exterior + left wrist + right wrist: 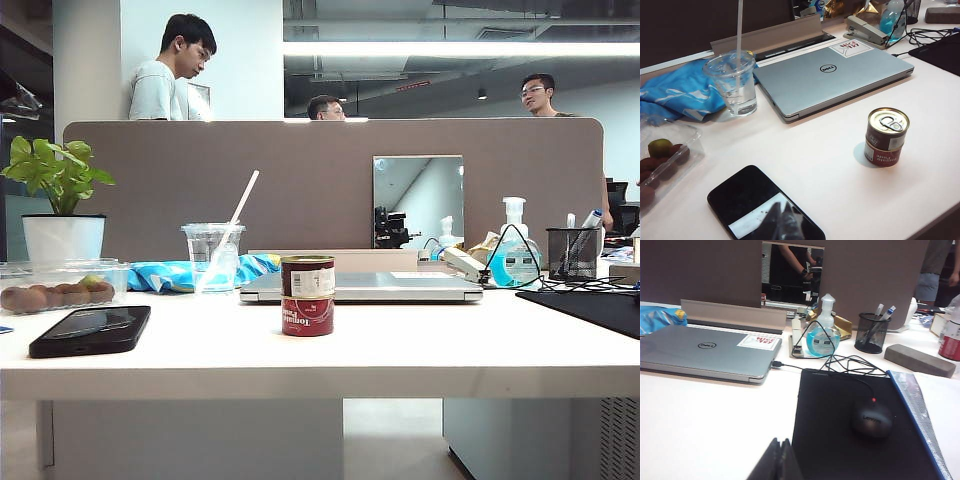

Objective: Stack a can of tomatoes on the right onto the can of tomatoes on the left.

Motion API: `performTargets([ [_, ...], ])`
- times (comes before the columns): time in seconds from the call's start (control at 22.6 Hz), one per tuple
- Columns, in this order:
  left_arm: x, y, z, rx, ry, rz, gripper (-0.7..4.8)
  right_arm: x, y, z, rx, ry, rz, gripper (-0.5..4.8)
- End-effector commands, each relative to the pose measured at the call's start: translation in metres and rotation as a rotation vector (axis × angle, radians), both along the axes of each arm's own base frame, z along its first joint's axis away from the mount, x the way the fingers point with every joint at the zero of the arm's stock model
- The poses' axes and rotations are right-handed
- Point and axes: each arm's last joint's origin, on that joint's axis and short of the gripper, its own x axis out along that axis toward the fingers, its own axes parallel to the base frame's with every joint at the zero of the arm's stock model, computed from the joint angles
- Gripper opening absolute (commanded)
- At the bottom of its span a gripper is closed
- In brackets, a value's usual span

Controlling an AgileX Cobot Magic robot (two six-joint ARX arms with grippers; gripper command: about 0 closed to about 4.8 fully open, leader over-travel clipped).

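Note:
Two tomato cans stand stacked in the middle of the white table (pixel 400 350). The upper can (pixel 307 277) has a dark red and white label. It rests squarely on the lower red can (pixel 307 316). The left wrist view shows the same stack from above, the upper can (pixel 887 128) with its pull-tab lid on the lower can (pixel 882 155). My right gripper (pixel 780 441) is shut and empty, well above the table beside a black mouse mat, away from the cans. My left gripper is also shut and empty, well above the table. Only the left arm appears in the exterior view.
A closed silver laptop (pixel 360 287) lies behind the stack. A plastic cup with a straw (pixel 212 257), a black phone (pixel 92 330) and a fruit tray (pixel 55 288) sit to the left. The mouse mat (pixel 855 435) with a mouse (pixel 871 419), a pen cup (pixel 872 333) and a sanitiser bottle (pixel 823 338) are on the right.

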Motion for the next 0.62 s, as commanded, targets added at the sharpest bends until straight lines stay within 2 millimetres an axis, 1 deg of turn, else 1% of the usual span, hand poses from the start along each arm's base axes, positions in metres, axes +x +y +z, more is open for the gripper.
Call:
performTargets([
  [0.04,0.0001,-0.0001,0.0035,0.000,-0.021,-0.002,-0.04,0.0011,0.0026,-0.0064,0.007,0.020,0.025,-0.05],
  [0.62,0.0001,-0.0001,0.0035,0.000,-0.021,-0.002,-0.04,0.0011,0.0040,-0.0114,0.006,0.072,0.041,-0.05],
])
